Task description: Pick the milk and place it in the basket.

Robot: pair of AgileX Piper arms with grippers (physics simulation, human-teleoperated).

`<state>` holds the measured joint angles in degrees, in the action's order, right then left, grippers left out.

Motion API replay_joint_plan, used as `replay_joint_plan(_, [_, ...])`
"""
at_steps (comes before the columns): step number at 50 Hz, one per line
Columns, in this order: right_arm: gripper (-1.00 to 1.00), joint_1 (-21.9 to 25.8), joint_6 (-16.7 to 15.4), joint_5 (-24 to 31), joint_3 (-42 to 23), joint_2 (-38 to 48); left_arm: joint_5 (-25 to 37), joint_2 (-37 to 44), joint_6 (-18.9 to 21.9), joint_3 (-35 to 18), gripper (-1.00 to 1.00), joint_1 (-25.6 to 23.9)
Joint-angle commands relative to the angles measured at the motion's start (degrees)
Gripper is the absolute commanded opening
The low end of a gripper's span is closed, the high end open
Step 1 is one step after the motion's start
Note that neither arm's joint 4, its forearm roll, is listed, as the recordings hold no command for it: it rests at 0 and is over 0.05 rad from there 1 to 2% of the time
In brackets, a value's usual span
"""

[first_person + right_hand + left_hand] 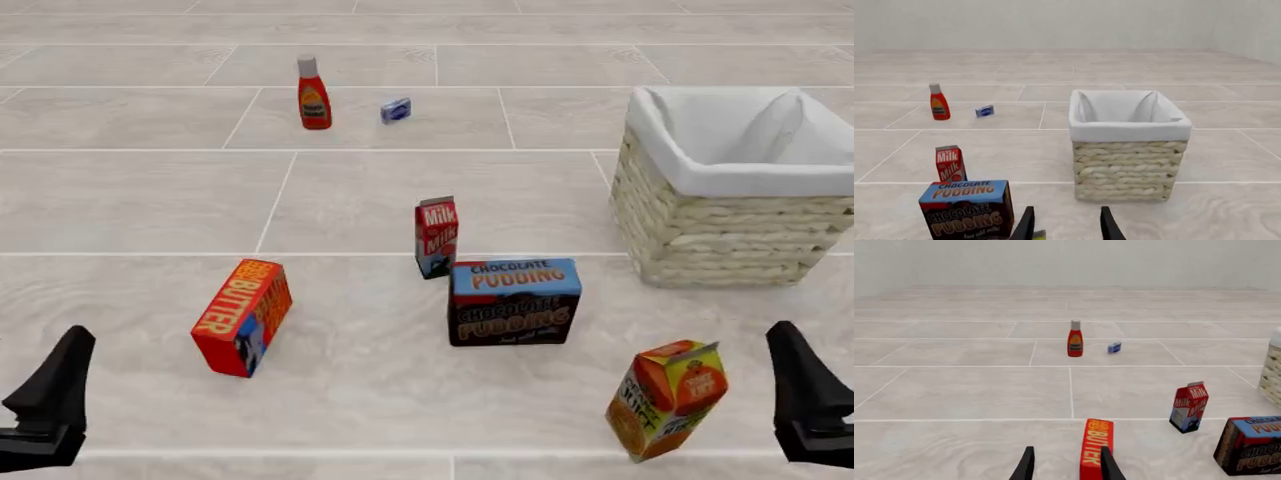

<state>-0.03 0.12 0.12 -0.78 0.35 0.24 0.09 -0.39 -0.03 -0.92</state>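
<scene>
- While both arms hang low at the frame's bottom corners, the left tool (47, 410) and right tool (807, 405) stand with fingers spread, gripping nothing.
- The slim red-and-white milk carton with dark blue base (435, 237) stands upright at centre frame on the pale tiled worktop (134, 200), just behind the chocolate pudding box (515, 301).
- The beige woven wicker basket with white lining (727, 225) sits at the right, apart from the milk.

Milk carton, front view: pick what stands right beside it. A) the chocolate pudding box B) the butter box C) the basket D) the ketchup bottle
A: the milk carton stands upright just behind the chocolate pudding box, while the other three sit well apart from it.
</scene>
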Motion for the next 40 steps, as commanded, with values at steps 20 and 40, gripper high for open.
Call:
replay_joint_plan(20, [1.00,3.4,-3.6,1.0,0.7,-0.3,0.1,-0.1,0.4,0.0,1.00,0.9])
replay_joint_plan(40, [1.00,11.8,-5.3,0.1,0.4,-0.3,0.1,-0.1,0.4,0.0,1.00,0.9])
